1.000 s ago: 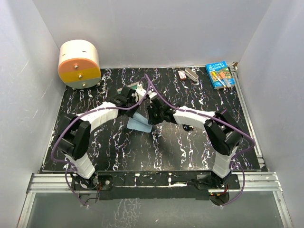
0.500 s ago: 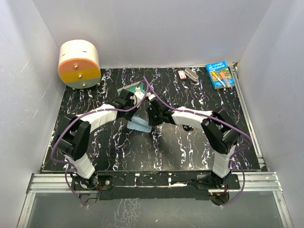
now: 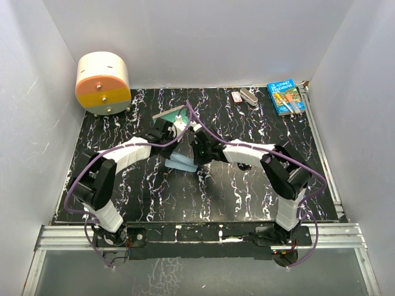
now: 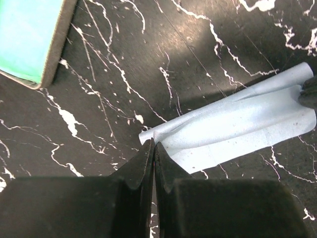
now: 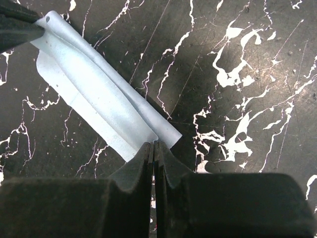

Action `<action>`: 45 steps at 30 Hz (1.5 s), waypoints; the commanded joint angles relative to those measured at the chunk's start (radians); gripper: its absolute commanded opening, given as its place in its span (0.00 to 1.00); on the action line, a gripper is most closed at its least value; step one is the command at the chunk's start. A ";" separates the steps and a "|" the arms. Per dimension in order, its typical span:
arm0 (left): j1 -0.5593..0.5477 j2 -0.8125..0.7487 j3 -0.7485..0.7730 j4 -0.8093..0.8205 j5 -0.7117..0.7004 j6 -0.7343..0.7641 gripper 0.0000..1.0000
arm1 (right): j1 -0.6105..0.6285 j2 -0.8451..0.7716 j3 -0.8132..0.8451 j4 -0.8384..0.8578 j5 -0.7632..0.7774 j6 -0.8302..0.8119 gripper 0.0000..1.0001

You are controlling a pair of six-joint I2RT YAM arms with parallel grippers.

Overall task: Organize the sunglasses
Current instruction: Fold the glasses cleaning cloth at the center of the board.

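A light-blue cloth (image 3: 182,162) is stretched low over the black marble table (image 3: 234,191) between my two grippers. My left gripper (image 4: 153,145) is shut on one corner of the cloth (image 4: 233,126). My right gripper (image 5: 154,145) is shut on the opposite end of the cloth (image 5: 94,94). In the top view the left gripper (image 3: 170,155) and right gripper (image 3: 196,163) face each other mid-table. The open grey-brown case with teal lining (image 3: 172,115) lies just behind them, its corner (image 4: 27,39) showing in the left wrist view. The sunglasses show partly from under my right arm in the top view.
A round cream and orange drawer box (image 3: 103,83) stands at the back left. Small objects (image 3: 245,97) and a blue book (image 3: 286,97) lie at the back right. White walls enclose the table on three sides.
Both grippers, still shut on the cloth, have sunk slightly, the left one also moving nearer. The teal-lined case behind the left arm shows more now.
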 commanded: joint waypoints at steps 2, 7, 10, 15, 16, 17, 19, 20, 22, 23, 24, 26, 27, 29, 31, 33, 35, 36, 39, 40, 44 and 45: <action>-0.003 -0.054 -0.025 -0.004 0.055 0.018 0.00 | 0.006 -0.025 -0.008 0.066 0.008 -0.003 0.08; -0.003 -0.056 -0.029 -0.002 0.058 0.020 0.00 | 0.006 -0.039 -0.017 0.071 0.002 0.001 0.13; -0.003 -0.058 -0.030 -0.002 0.061 0.022 0.00 | 0.006 -0.052 -0.030 0.083 -0.006 0.004 0.21; -0.003 -0.065 -0.037 0.008 0.049 0.033 0.00 | 0.006 -0.068 -0.045 0.098 -0.025 0.008 0.28; -0.003 -0.067 -0.039 0.009 0.049 0.037 0.00 | 0.006 -0.070 -0.045 0.100 -0.028 0.010 0.28; -0.002 -0.069 -0.039 0.009 0.047 0.036 0.00 | 0.007 -0.071 -0.046 0.101 -0.034 0.011 0.28; -0.003 -0.075 -0.038 0.008 0.050 0.039 0.00 | 0.004 -0.076 -0.048 0.107 -0.048 0.014 0.28; -0.003 -0.077 -0.038 0.007 0.050 0.039 0.00 | 0.004 -0.077 -0.048 0.109 -0.057 0.015 0.28; -0.002 -0.081 -0.040 0.007 0.051 0.043 0.00 | 0.004 -0.083 -0.049 0.113 -0.072 0.019 0.28; -0.003 -0.084 -0.042 0.007 0.053 0.045 0.00 | 0.002 -0.087 -0.050 0.116 -0.082 0.020 0.29; -0.002 -0.087 -0.044 0.006 0.058 0.047 0.00 | 0.001 -0.090 -0.050 0.119 -0.090 0.019 0.29; -0.003 -0.095 -0.049 0.005 0.068 0.055 0.00 | -0.003 -0.094 -0.051 0.122 -0.108 0.020 0.29; -0.003 -0.096 -0.051 0.007 0.072 0.054 0.00 | -0.004 -0.096 -0.053 0.125 -0.120 0.020 0.29; -0.003 -0.101 -0.053 0.008 0.081 0.059 0.00 | -0.009 -0.100 -0.054 0.127 -0.133 0.025 0.30; -0.003 -0.109 -0.058 0.010 0.083 0.066 0.00 | -0.017 -0.101 -0.052 0.129 -0.150 0.030 0.30; -0.003 -0.118 -0.064 0.011 0.084 0.072 0.00 | -0.025 -0.103 -0.050 0.129 -0.161 0.035 0.30; -0.003 -0.126 -0.071 0.012 0.085 0.077 0.00 | -0.037 -0.103 -0.046 0.129 -0.174 0.038 0.30; -0.003 -0.130 -0.076 0.013 0.088 0.079 0.00 | -0.040 -0.103 -0.043 0.129 -0.177 0.039 0.31; -0.003 -0.142 -0.081 0.013 0.090 0.082 0.00 | -0.056 -0.093 -0.034 0.129 -0.201 0.045 0.31; -0.003 -0.146 -0.082 0.014 0.089 0.083 0.00 | -0.059 -0.088 -0.032 0.128 -0.204 0.050 0.31; -0.002 -0.159 -0.089 0.015 0.088 0.088 0.00 | -0.085 -0.061 -0.025 0.127 -0.222 0.073 0.31; -0.003 -0.161 -0.089 0.016 0.089 0.089 0.00 | -0.095 -0.054 -0.022 0.129 -0.238 0.076 0.31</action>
